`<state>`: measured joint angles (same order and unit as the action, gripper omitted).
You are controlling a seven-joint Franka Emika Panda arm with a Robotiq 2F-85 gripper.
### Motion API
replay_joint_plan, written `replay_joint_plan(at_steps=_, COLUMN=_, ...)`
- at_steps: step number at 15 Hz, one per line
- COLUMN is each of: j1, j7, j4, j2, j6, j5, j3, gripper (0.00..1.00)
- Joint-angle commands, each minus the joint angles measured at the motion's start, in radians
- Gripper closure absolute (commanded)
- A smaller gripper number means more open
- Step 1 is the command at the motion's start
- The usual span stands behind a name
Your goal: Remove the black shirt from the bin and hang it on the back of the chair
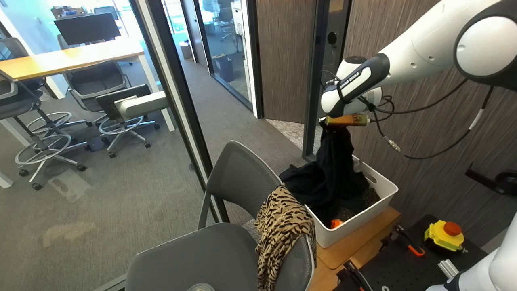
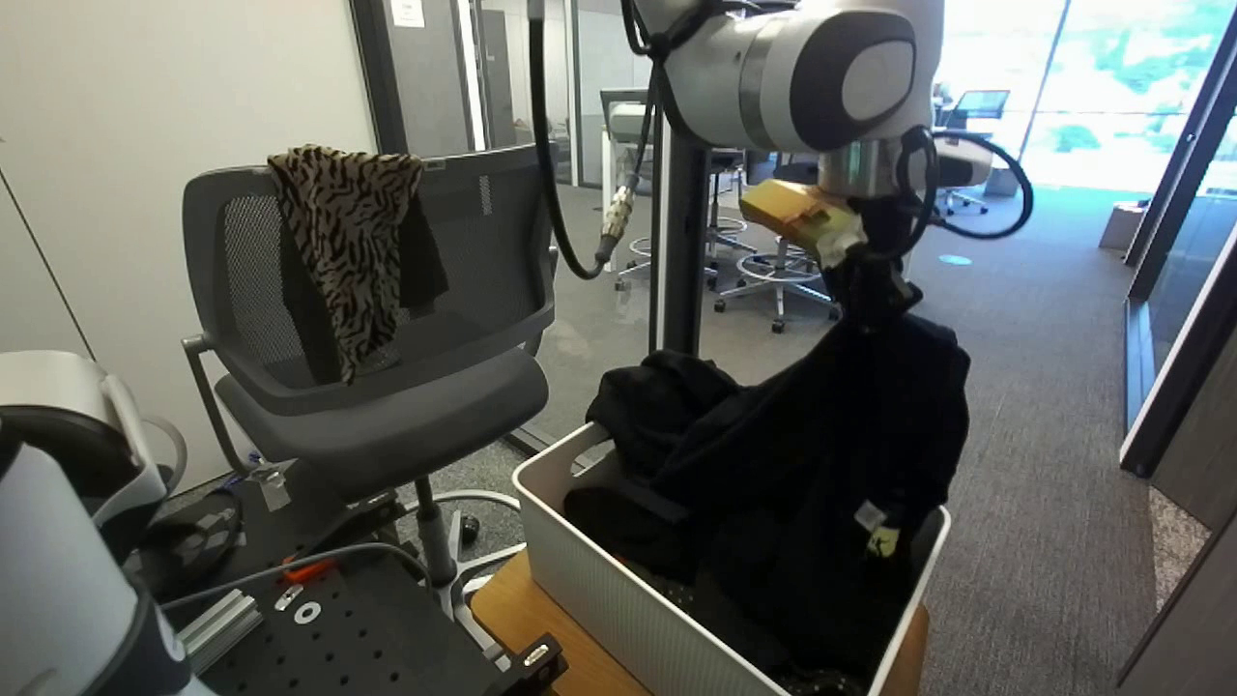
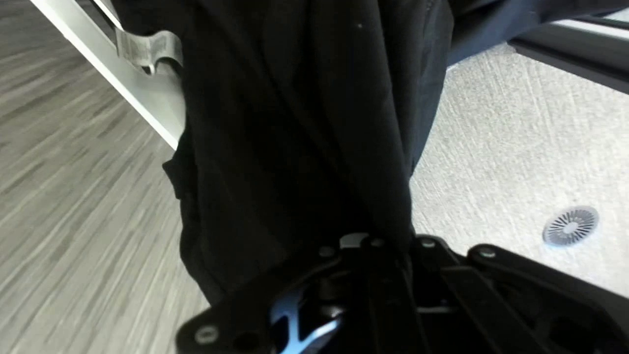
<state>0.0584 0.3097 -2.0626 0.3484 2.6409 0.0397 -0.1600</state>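
The black shirt (image 1: 337, 169) hangs bunched from my gripper (image 1: 332, 126) above the white bin (image 1: 357, 232). In an exterior view, the gripper (image 2: 875, 295) is shut on the shirt (image 2: 821, 416), whose lower part still lies in the bin (image 2: 618, 599) and drapes over the rim near the chair. In the wrist view, the shirt (image 3: 304, 123) fills the middle and runs down between the close-set fingers (image 3: 393, 246); the fingertips are partly hidden in dark cloth. The grey chair (image 1: 236, 173) stands beside the bin, and its mesh backrest also shows in an exterior view (image 2: 493, 251).
A tiger-striped cloth (image 1: 282, 226) hangs over the chair's backrest. The bin stands on a wooden surface (image 1: 387, 220). A black perforated plate (image 2: 358, 628) with a yellow emergency stop (image 1: 444, 235) is near the arm base. A glass partition post (image 1: 177, 93) stands behind the chair.
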Motion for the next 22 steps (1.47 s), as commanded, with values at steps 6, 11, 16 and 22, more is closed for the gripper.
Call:
replay_joint_plan(at_steps=6, j1=-0.102, j7=-0.050, j4=0.293, j2=-0.059, j6=-0.143, j5=-0.112, j3=0.079, gripper=0.99)
replay_joint_plan(at_steps=11, j1=-0.122, j7=-0.155, j4=0.445, j2=-0.053, j6=-0.192, j5=-0.085, j3=0.157, gripper=0.99)
replay_joint_plan(at_steps=16, j1=-0.134, j7=-0.274, j4=0.530, j2=-0.073, j6=-0.217, j5=-0.066, j3=0.223, gripper=0.99)
replay_joint_plan(at_steps=22, j1=-0.141, j7=-0.454, j4=0.618, j2=-0.099, j6=-0.289, j5=-0.012, j3=0.303, gripper=0.99)
